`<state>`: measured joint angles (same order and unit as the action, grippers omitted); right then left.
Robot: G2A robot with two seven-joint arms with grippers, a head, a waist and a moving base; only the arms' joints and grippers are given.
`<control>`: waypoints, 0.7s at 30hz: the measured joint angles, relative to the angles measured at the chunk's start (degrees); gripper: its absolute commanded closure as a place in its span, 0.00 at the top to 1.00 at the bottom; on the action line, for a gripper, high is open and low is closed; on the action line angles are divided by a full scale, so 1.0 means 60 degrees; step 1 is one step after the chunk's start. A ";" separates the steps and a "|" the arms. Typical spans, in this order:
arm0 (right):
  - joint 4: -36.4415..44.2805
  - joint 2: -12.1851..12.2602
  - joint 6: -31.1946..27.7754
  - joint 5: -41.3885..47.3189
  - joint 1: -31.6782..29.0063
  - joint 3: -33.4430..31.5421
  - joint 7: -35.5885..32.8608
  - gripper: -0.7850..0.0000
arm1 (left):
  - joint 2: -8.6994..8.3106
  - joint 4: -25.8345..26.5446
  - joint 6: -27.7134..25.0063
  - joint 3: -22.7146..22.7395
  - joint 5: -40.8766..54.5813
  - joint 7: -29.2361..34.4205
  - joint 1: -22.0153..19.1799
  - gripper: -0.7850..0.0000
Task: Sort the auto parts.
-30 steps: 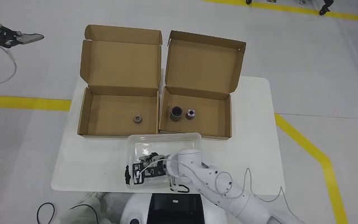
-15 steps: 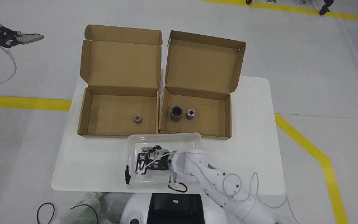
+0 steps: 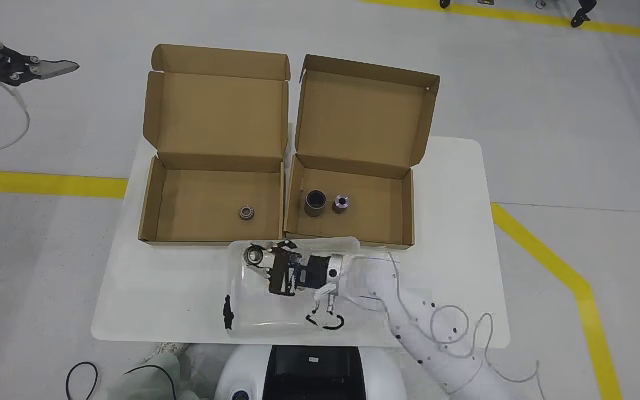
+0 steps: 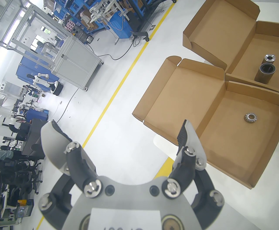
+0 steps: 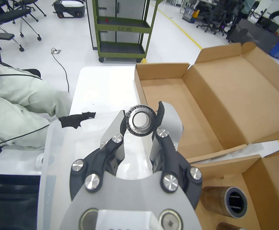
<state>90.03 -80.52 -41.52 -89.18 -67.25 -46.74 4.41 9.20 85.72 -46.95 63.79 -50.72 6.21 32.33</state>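
A ribbed steel tapered bearing (image 5: 141, 122) is clamped between the fingers of the right gripper (image 5: 140, 117), its bore facing the wrist, over the far left corner of the clear plastic tray (image 3: 345, 243). Just beyond the tray stand two open cardboard boxes. The left box (image 3: 190, 205) holds a small bearing ring (image 3: 246, 211) lying flat, and the right box (image 3: 380, 210) holds an upright dark sleeve (image 3: 316, 201) beside a small silvery collar (image 3: 342, 202).

Industrial robotics lab, yellow floor lines (image 3: 60, 184), blue workbenches (image 4: 128, 15), green trolley (image 5: 123, 22), office chairs (image 5: 15, 13)
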 measured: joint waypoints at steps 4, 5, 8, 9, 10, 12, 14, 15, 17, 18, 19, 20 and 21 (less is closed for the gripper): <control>0.0366 0.0045 -0.0276 0.0029 0.0301 -0.0189 0.0506 0.00 | 0.0000 0.0000 0.0000 0.0000 0.0000 0.0000 0.0000 1.00; 0.0454 0.0057 -0.0323 0.0017 0.0407 -0.0253 0.0618 0.00 | 0.0000 0.0000 0.0000 0.0000 0.0000 0.0000 0.0000 1.00; 0.0624 0.0068 -0.0336 -0.0015 0.0701 -0.0378 0.0694 0.00 | 0.0000 0.0000 0.0000 0.0000 0.0000 0.0000 0.0000 1.00; 0.0659 0.0064 -0.0333 0.0020 0.0798 -0.0404 0.0718 0.00 | 0.0000 0.0000 0.0000 0.0000 0.0000 0.0000 0.0000 1.00; 0.0689 0.0057 -0.0330 0.0064 0.0907 -0.0428 0.0748 0.00 | 0.0000 0.0000 0.0000 0.0000 0.0000 0.0000 0.0000 1.00; 0.0723 0.0028 -0.0325 0.0184 0.1197 -0.0452 0.0816 0.00 | 0.0000 0.0000 0.0000 0.0000 0.0000 0.0000 0.0000 1.00; 0.0702 -0.0016 -0.0328 0.0324 0.1520 -0.0432 0.0881 0.00 | 0.0000 0.0000 0.0000 0.0000 0.0000 0.0000 0.0000 1.00; 0.0688 -0.0037 -0.0324 0.0368 0.1663 -0.0407 0.0889 0.00 | 0.0000 0.0000 0.0000 0.0000 0.0000 0.0000 0.0000 1.00; 0.0646 -0.0095 -0.0300 0.0496 0.2002 -0.0334 0.0944 0.00 | 0.0000 0.0000 0.0000 0.0000 0.0000 0.0000 0.0000 1.00; 0.0614 -0.0121 -0.0303 0.0559 0.2144 -0.0299 0.0998 0.00 | 0.0000 0.0000 0.0000 0.0000 0.0000 0.0000 0.0000 1.00; 0.0570 -0.0145 -0.0307 0.0610 0.2284 -0.0266 0.1049 0.00 | 0.0000 0.0000 0.0000 0.0000 0.0000 0.0000 0.0000 1.00; 0.0521 -0.0177 -0.0297 0.0659 0.2466 -0.0229 0.1103 0.00 | 0.0000 0.0000 0.0000 0.0000 0.0000 0.0000 0.0000 1.00; 0.0488 -0.0200 -0.0271 0.0694 0.2594 -0.0208 0.1142 0.00 | 0.0000 0.0000 0.0000 0.0000 0.0000 0.0000 0.0000 1.00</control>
<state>92.96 -81.72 -43.15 -85.02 -51.69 -47.99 11.27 9.20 85.72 -46.95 63.79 -50.72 6.21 32.33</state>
